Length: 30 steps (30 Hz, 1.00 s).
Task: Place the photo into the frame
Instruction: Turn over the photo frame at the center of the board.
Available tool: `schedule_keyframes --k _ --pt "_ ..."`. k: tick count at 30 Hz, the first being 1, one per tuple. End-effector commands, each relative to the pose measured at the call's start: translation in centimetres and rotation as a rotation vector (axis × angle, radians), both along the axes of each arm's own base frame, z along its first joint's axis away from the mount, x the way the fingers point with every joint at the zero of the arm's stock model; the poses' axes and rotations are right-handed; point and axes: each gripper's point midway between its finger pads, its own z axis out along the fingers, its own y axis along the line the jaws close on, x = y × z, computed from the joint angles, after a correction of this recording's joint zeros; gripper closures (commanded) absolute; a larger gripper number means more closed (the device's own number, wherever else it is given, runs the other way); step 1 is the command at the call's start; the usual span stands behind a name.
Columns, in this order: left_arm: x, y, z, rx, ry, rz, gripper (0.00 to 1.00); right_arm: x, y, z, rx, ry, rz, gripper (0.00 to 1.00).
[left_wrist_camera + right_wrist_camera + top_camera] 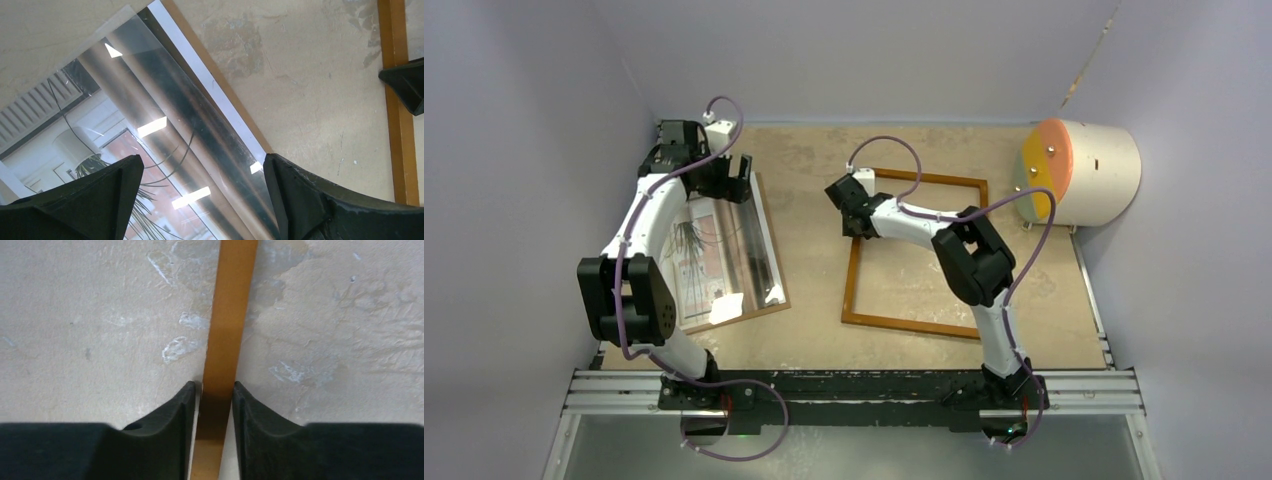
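— How far along are you?
— Barely started, I judge. The photo lies at 9 o'clock on the tabletop, face up under a glass pane on a brown backing board. The frame sits well apart toward 3 o'clock, with only tabletop inside it.
— And your hands?
— Your right hand is narrow, pinched on the frame's 9 o'clock rail. Your left hand hangs wide over the stack's 1 o'clock corner, holding nothing.
— What's left?
— Nearly everything: you must free the photo and seat it.
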Motion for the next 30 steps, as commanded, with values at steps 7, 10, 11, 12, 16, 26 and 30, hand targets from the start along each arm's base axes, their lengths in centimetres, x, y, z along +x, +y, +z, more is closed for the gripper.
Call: schedule_keyframes --k 7,10,11,12,16,26,30 --pt "-0.4 -0.7 0.6 0.008 0.013 -0.044 0.03 -0.7 6.5 3.6 0.146 -0.004 0.051 0.94" --pt "-0.6 -0.7 0.9 0.012 0.012 -0.049 0.03 -0.3 8.2 7.5 0.238 -0.041 0.064 1.0" --pt "-0.7 -0.7 1.1 0.012 0.011 -0.052 0.03 -0.2 8.8 9.0 0.278 -0.054 0.067 1.0" --pt "-0.7 -0.8 1.3 0.011 0.009 -0.053 0.03 -0.2 9.3 10.4 0.321 -0.062 0.071 1.0" --pt "-0.7 -1.0 2.4 0.005 -0.009 -0.064 0.03 -0.8 11.8 16.4 0.508 -0.073 0.107 1.0" --pt "-0.8 -1.9 4.9 -0.053 -0.018 -0.076 0.03 -2.6 16.2 29.7 0.923 -0.049 0.181 1.0" --pt "-0.9 -2.4 6.7 -0.08 -0.043 -0.086 0.03 -3.2 16.9 32.9 1.073 -0.007 0.221 1.0"
